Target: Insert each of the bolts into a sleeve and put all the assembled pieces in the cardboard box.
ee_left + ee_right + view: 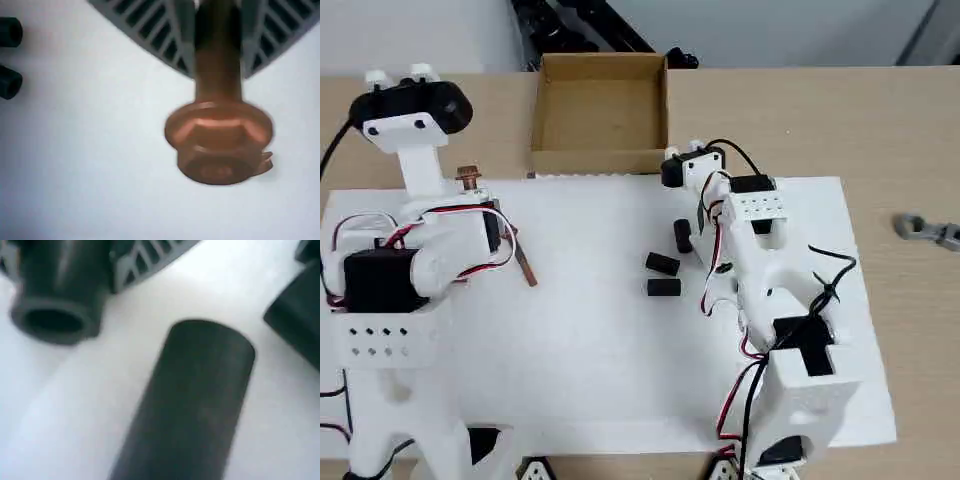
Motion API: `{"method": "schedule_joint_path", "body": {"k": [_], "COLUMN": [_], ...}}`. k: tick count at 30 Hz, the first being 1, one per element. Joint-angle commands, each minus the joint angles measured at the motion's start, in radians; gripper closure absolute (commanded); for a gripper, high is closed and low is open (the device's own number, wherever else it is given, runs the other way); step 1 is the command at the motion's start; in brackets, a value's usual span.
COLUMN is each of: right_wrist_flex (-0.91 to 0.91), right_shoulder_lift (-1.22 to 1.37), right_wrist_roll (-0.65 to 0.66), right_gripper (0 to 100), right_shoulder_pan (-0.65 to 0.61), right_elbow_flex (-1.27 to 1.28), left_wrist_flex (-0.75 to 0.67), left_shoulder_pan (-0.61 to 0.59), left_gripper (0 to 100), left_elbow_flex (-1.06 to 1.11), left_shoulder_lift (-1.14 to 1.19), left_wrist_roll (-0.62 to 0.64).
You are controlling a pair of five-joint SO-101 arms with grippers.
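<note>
A light wooden table (900,130) spans the high view. On it lies a large white board (580,350), which covers most of the middle and reaches almost to the near edge. Bare wood shows along the far side and to the right of the board. A small grey metal piece (923,229) rests on that bare wood, just off the board's right edge. Behind the table's far edge is a tangle of black equipment (570,25), and beside it a pale grey surface (790,30). The same white board (75,175) forms the background of the left wrist view and of the right wrist view (60,415).
</note>
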Motion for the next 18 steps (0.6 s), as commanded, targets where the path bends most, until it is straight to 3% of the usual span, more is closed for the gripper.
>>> {"method": "schedule_joint_path", "body": {"k": [1, 18], "right_wrist_flex": [-0.03, 0.157], "right_shoulder_lift": [-0.151, -1.141], "right_wrist_roll": [-0.031, -0.055], "right_gripper": [99.4, 99.5], "right_shoulder_pan": [-0.007, -0.036], "right_elbow_flex": [-0.015, 0.017], "left_wrist_flex": [-0.015, -0.092], "left_shoulder_pan": [0.006, 0.006], "left_gripper": [99, 99], "left_elbow_flex": [-0.008, -0.007], "left_shoulder_lift": [-0.035, -0.032], "left_wrist_roll": [-0.006, -0.006]}}
